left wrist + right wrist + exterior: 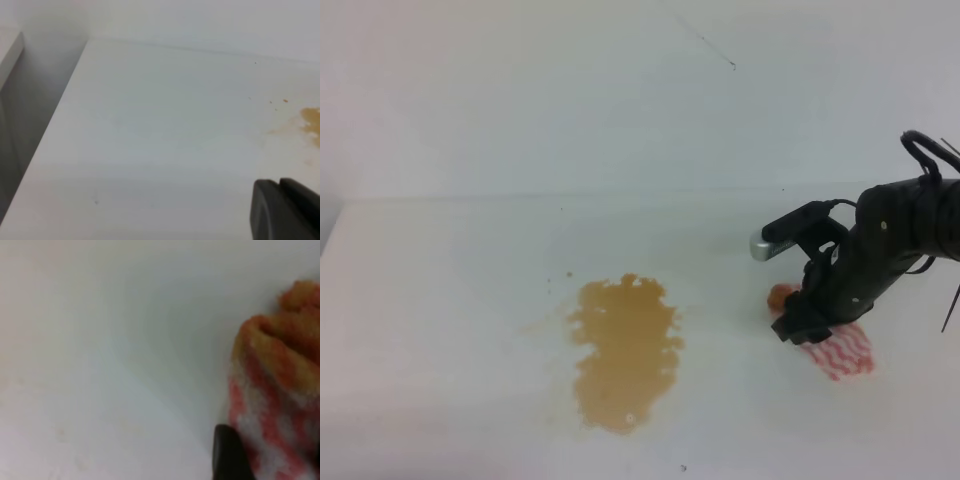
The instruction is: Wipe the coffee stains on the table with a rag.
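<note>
The coffee stains [625, 350] form a golden-brown ragged blotch in the middle of the white table [450, 300]. Their edge also shows at the right of the left wrist view [311, 120]. The rag [845, 352], red-and-white striped with an orange-brown end, lies on the table right of the stain and apart from it. My right gripper [807, 322] is down on the rag, with the cloth bunched between its fingers [227, 455]. The rag [280, 390] fills the right of the right wrist view. My left gripper [280, 210] shows only as dark fingertips held together over bare table, left of the stain.
A white wall [620, 90] rises behind the table's back edge. The table's left edge [50, 130] drops into a grey gap. A few tiny brown specks [285, 100] lie near the stain's far left side.
</note>
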